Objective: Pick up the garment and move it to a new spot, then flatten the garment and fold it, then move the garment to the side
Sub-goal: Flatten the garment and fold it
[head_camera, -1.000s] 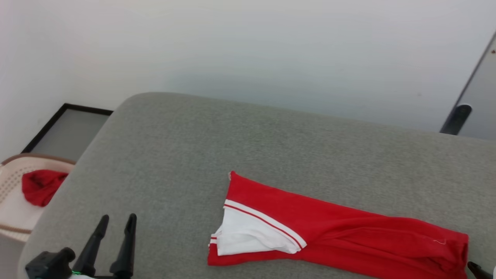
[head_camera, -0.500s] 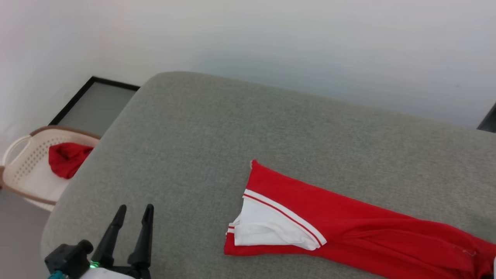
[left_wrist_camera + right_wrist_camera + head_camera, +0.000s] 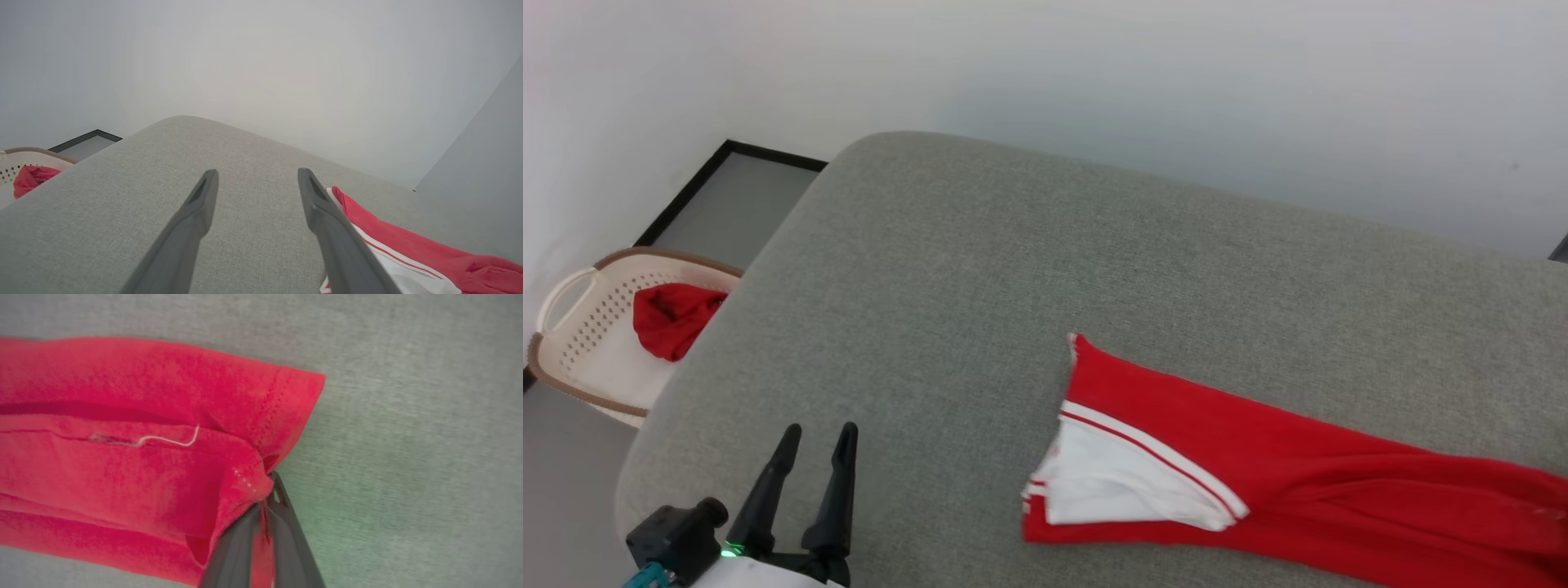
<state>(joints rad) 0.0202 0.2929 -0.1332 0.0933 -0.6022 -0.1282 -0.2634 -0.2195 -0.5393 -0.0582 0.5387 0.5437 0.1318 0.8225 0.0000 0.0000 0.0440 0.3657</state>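
Right gripper (image 3: 267, 492), fingers wide a second ago, now pinches the hem corner of the folded red, white-sleeved jersey garment (image 3: 1282, 482), which lies at the near right of the grey fabric-covered platform (image 3: 980, 278). Left gripper (image 3: 818, 437) hovers spread and empty over the platform's near left. Another fold looks ready to begin.

right hand (image 3: 267, 489) now clamped, seemingly on garment (image 3: 122, 465)

Looks like a home laundry corner tbh: perforated laundry basket (image 3: 580, 347), grey fabric-topped counter (image 3: 980, 286), plain white wall (image 3: 1094, 73).
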